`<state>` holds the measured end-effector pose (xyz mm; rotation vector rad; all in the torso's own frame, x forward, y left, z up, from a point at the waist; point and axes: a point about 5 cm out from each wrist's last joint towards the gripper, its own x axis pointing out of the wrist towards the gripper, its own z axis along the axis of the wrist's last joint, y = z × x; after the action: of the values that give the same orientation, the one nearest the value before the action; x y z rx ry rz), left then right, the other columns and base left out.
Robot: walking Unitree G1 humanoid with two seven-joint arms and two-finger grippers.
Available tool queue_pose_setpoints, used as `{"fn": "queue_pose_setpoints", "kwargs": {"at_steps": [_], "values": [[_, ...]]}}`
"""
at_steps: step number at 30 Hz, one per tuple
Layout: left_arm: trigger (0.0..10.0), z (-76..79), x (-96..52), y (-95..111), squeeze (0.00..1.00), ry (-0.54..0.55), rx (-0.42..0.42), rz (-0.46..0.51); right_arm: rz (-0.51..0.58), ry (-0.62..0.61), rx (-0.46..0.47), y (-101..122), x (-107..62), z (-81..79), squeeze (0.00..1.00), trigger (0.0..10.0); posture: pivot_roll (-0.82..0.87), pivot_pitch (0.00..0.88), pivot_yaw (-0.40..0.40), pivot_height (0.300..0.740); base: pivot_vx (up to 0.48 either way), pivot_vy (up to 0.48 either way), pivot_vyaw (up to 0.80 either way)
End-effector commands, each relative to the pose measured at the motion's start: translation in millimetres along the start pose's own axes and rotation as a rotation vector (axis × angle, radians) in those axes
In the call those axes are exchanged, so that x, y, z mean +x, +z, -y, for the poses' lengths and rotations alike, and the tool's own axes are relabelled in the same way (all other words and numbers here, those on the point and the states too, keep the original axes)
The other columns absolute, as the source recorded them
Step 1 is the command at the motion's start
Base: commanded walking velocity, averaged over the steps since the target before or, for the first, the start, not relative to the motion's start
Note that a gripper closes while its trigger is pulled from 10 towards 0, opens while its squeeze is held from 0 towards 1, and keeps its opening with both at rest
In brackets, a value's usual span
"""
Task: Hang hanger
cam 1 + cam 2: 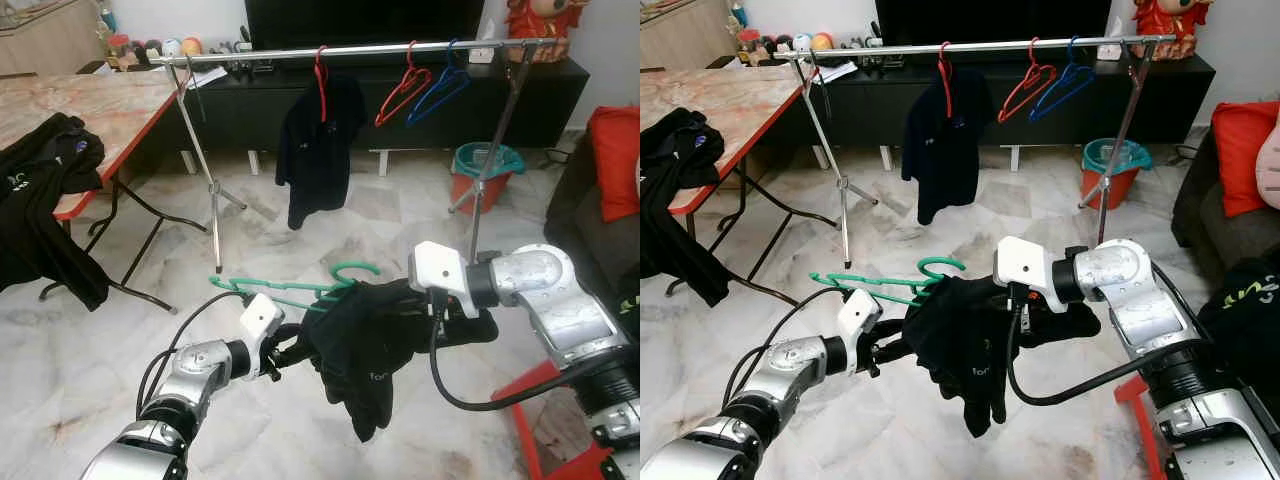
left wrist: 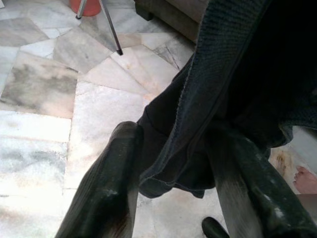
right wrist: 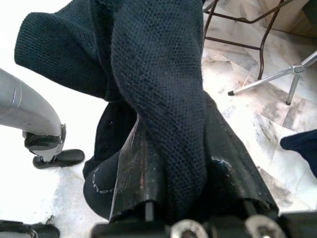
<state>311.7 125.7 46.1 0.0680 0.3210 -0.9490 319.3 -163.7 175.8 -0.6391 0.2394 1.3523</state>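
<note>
Green hanger (image 1: 300, 289): held low in front of the robot, well short of the rail, its hook pointing up; a black shirt (image 1: 365, 345) is bunched over its right end and hangs down in a crumpled fold.
Left gripper (image 1: 285, 352): reaches in from the robot's left to the lower edge of the black shirt. In the left wrist view its two fingers (image 2: 106, 188) stand apart with a hem of the dark cloth hanging between them; whether they press on it cannot be told.
Right gripper (image 3: 173, 163): comes in from the right at the level of the hanger. In the right wrist view its fingers are drawn in tight around a thick twist of the black knit cloth.
Clothes rail (image 1: 350, 50): a metal bar on two tripod stands across the room ahead, in front of a black TV cabinet (image 1: 250, 110).
On the rail: a black garment on a red hanger (image 1: 320, 80), then an empty red hanger (image 1: 402, 92) and an empty blue hanger (image 1: 438, 88) side by side.
Counter (image 1: 90, 105): marble-topped with a red edge, at the left, with dark clothes (image 1: 40, 190) draped over its near edge.
Floor (image 1: 100, 350): pale marble tiles; a red bucket (image 1: 483, 172) stands beside the rail's right stand.
</note>
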Motion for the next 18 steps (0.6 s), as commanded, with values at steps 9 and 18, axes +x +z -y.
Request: {"fn": "queue_pose_setpoints", "kwargs": {"at_steps": [9, 18], "values": [[0.0, -5.2, -3.4, 0.8, 0.00, 0.042, -0.052, 0.038, 0.042, 0.001, -0.042, 12.7, 5.2, 2.1, 0.00, 0.0, -0.03, 0.000, 0.090, 0.740, 0.000, 0.000, 0.00], [0.0, -8.0, -4.8, 5.7, 0.00, 0.045, -0.094, 0.089, 0.057, -0.032, -0.025, 11.8, 6.6, 3.1, 0.00, 0.0, -0.03, 0.000, 0.099, 0.740, 0.000, 0.000, 0.00]]}}
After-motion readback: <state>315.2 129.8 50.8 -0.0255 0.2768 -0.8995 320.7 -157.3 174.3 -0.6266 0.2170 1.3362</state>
